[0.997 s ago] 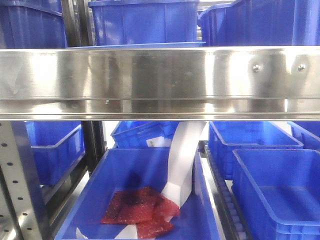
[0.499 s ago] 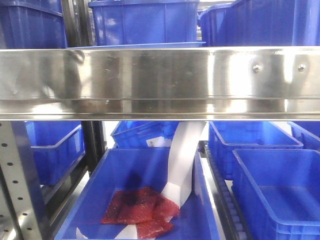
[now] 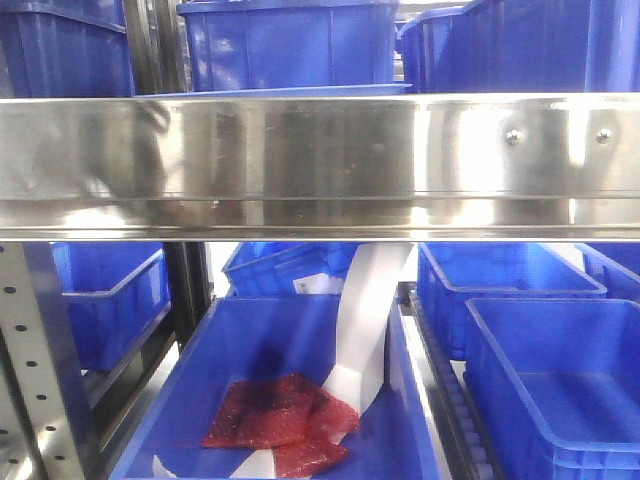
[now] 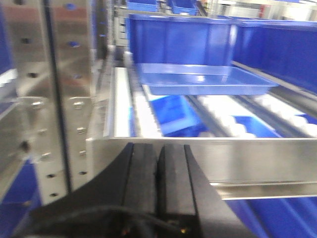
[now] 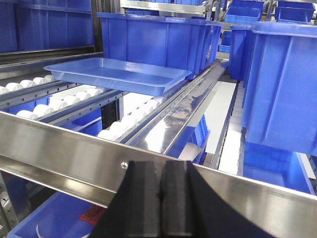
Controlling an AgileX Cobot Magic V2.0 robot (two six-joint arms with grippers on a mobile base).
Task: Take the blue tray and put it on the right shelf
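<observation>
The blue tray (image 4: 205,79) is shallow and glossy light blue. It rests flat on the white rollers of the shelf, in front of a deep blue bin. It also shows in the right wrist view (image 5: 119,73), and only its thin front edge shows above the rail in the front view (image 3: 290,90). The shelf's shiny steel front rail (image 3: 320,165) with bolts spans the front view. My left gripper (image 4: 158,151) is shut and empty, just in front of the rail, well short of the tray. My right gripper (image 5: 162,171) is shut and empty, also in front of the rail (image 5: 59,148).
Deep dark-blue bins (image 5: 158,42) stand behind the tray and to the right (image 5: 285,84). A perforated grey upright (image 4: 54,94) stands at left. Below the rail, a lower bin (image 3: 290,400) holds red bags and a white strip; more bins (image 3: 560,390) sit beside it.
Nothing moves in the front view; only the reflections on the steel rail shift slightly.
</observation>
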